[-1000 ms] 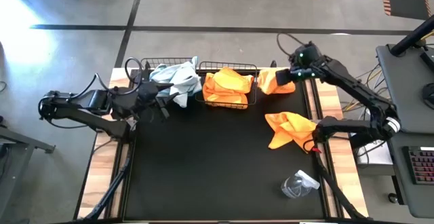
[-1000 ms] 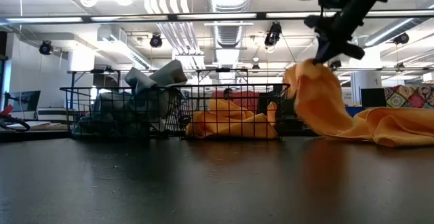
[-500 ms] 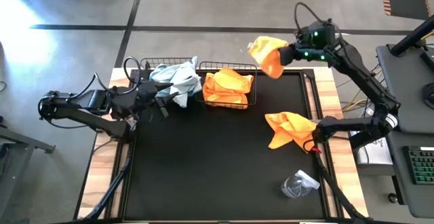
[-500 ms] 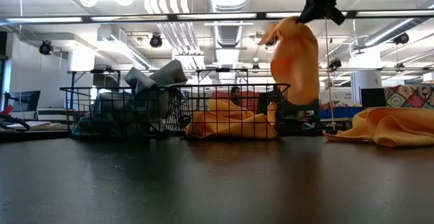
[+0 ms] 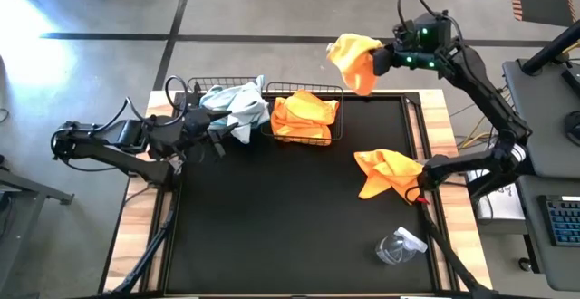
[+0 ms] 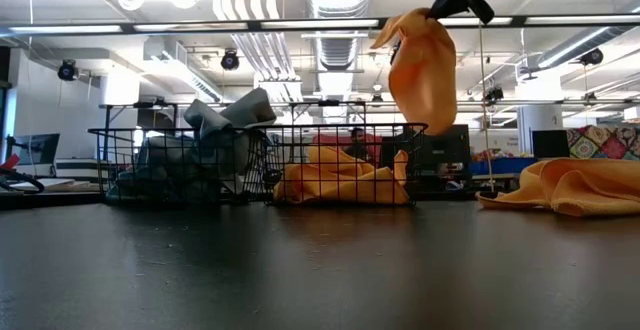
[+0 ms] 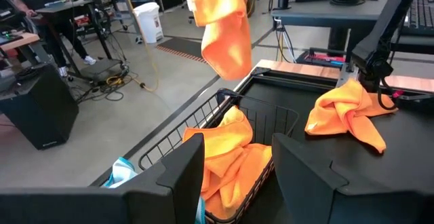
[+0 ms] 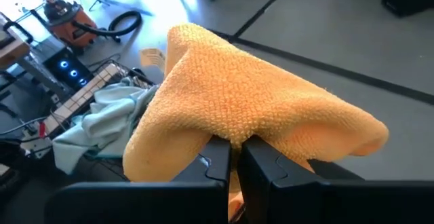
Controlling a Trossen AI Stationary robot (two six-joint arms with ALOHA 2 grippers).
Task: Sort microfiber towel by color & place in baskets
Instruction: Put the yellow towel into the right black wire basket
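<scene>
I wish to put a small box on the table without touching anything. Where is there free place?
The black mat is bare in front of the two baskets, from its left edge across to the loose orange towel and spray bottle. The far edge is crowded: both baskets are full, and the right hand holds an orange towel above them.

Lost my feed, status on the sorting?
Right gripper shut on orange towel, raised near orange basket. Left gripper open by blue basket. One orange cloth on table.
</scene>
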